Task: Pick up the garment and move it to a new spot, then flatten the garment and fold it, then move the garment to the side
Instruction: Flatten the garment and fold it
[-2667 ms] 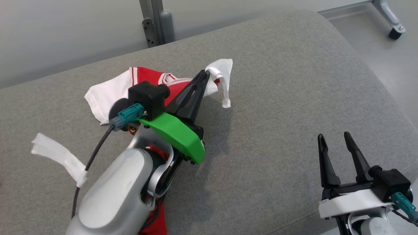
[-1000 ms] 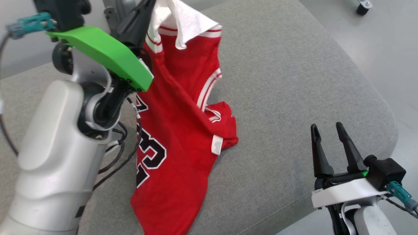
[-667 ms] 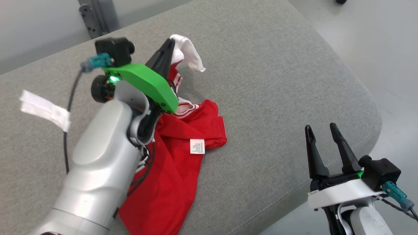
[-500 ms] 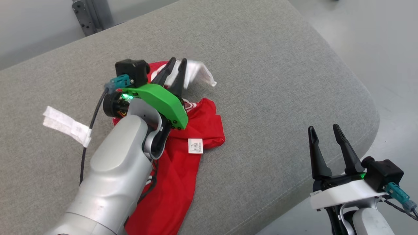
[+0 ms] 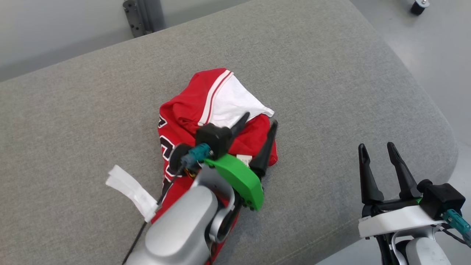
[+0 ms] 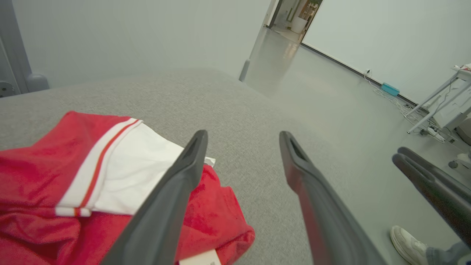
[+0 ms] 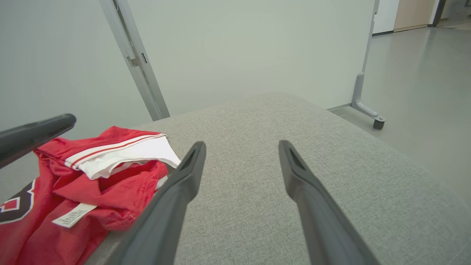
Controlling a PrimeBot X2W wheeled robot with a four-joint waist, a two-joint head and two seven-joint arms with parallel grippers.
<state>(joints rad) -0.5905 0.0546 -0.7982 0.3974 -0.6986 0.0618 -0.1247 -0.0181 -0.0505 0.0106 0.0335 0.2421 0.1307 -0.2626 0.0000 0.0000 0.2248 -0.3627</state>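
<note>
A red jersey with white trim and black numbers (image 5: 206, 106) lies crumpled in a heap on the grey cushion (image 5: 312, 73). Its white sleeve (image 6: 128, 173) lies on top, and a white label (image 7: 70, 215) shows at its near edge. My left gripper (image 5: 259, 121) stands open just above the heap's right side, with nothing between its fingers (image 6: 176, 191). My right gripper (image 5: 379, 151) is open at the lower right, well apart from the jersey, over the cushion's front edge.
A white tape tag (image 5: 130, 191) hangs on my left arm's cable. The cushion's rounded right edge drops to the floor (image 5: 434, 48). A metal post (image 7: 136, 66) stands behind the cushion, a wheeled frame leg (image 7: 366, 99) at the far right. A person's shoe (image 6: 406, 239) is on the floor.
My left gripper lifted the jersey by its white sleeve, lowered it, then opened and let go. It has drawn back toward me, and the jersey lies in a heap. The head view shifted.
</note>
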